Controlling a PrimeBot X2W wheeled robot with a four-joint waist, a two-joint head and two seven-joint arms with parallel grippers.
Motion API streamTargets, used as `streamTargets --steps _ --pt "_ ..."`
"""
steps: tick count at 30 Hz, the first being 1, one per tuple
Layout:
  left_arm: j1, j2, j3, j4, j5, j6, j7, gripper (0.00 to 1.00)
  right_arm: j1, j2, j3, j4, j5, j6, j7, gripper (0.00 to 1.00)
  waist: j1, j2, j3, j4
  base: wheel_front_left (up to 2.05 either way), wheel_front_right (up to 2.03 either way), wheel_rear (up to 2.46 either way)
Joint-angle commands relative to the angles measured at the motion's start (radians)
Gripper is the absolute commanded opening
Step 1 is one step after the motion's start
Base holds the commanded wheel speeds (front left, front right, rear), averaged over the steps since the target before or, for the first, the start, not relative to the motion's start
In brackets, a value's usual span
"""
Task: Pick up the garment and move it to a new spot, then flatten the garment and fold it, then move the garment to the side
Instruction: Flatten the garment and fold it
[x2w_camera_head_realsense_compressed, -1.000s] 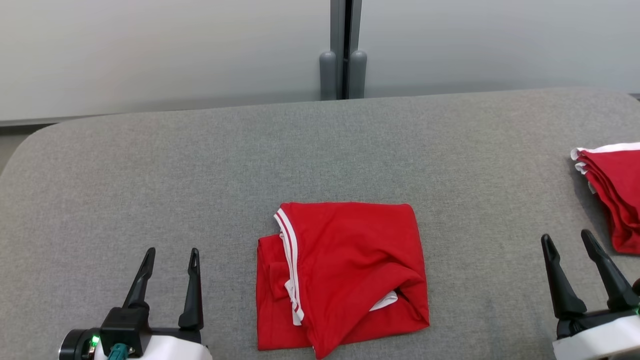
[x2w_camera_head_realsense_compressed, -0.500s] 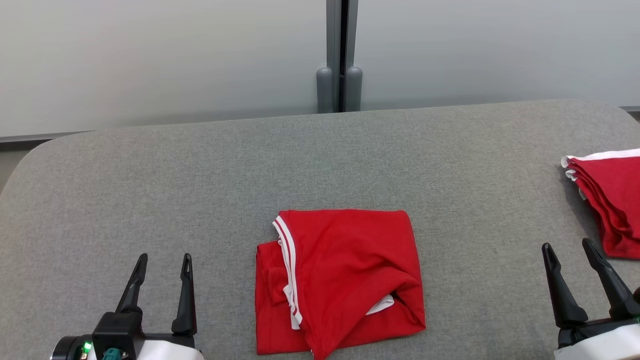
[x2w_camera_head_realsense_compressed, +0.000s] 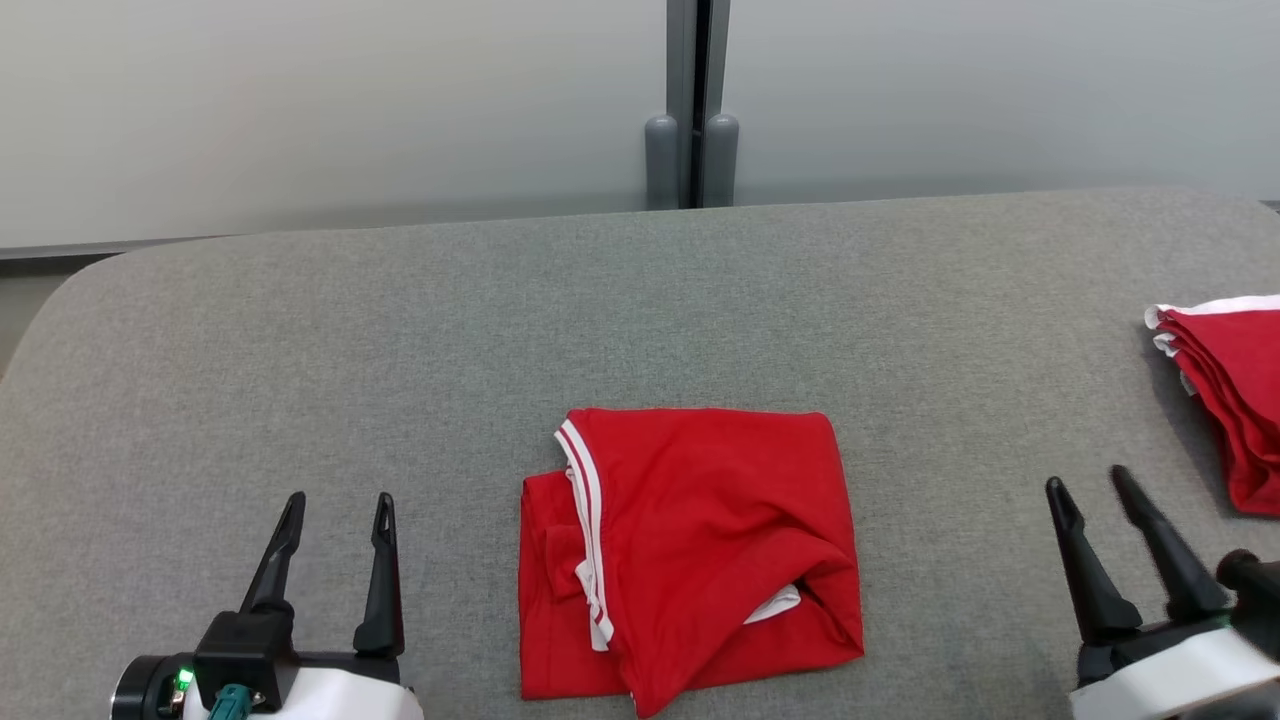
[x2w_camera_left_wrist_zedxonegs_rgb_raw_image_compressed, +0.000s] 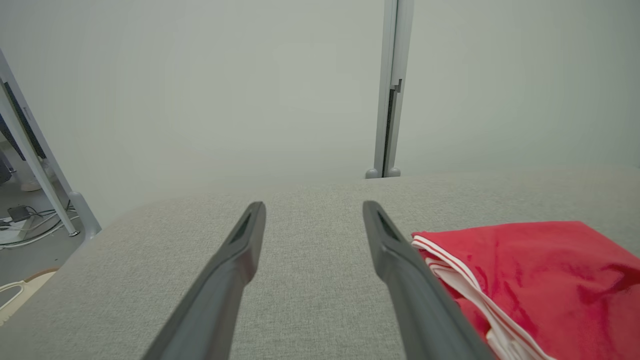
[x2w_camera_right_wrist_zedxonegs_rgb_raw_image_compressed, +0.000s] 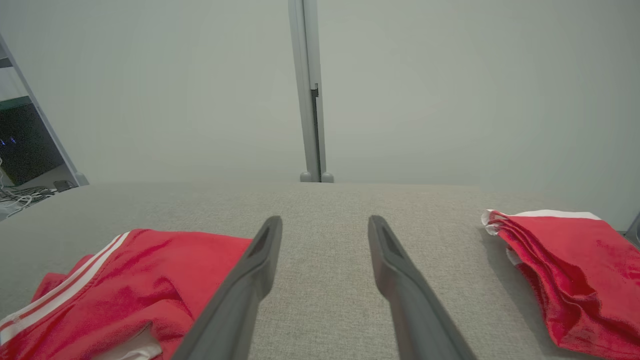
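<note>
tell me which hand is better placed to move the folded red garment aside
Probably the right hand: open and empty, it sits between the folded garment and the red stack on the right, where the garment would likely go. The left hand, also open, is on the garment's far side.

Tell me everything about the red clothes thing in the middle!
The red garment looks like soft, thin cloth with white double stripes along one edge. It is folded into a rumpled square, a bit of white peeking from a fold at its lower right. It lies on the grey fabric surface between the left gripper and the right gripper, both open, touching neither.
</note>
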Motion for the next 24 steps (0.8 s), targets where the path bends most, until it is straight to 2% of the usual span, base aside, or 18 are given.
streamTargets --steps 1,4,12,18,24 --pt "-0.026 -0.002 -0.003 -0.001 -0.002 0.007 -0.005 1.0 -0.024 -0.009 0.042 0.016 0.005 0.0 0.011 0.0 0.0 0.0 0.015 0.011 0.0 0.0 0.0" --pt "-0.039 -0.005 -0.01 0.004 0.001 0.007 -0.008 1.0 -0.05 -0.017 0.094 0.042 0.013 0.0 0.01 0.0 0.0 0.0 0.028 0.023 0.0 0.0 0.0" --pt "-0.093 -0.025 -0.035 0.026 0.0 0.004 -0.024 1.0 -0.219 -0.051 0.366 0.204 0.072 0.0 -0.039 0.0 0.0 0.0 0.079 0.057 0.0 0.0 0.0" --pt "-0.13 -0.036 -0.05 0.051 -0.008 -0.002 -0.036 1.0 -0.343 -0.101 0.612 0.358 0.173 0.0 -0.069 0.0 0.0 0.0 0.102 0.078 0.0 0.0 0.0" --pt "-0.133 -0.039 -0.043 0.059 -0.011 0.006 -0.041 1.0 -0.39 -0.131 0.77 0.422 0.279 0.0 -0.077 0.0 0.0 0.0 0.109 0.075 0.0 0.0 0.0"
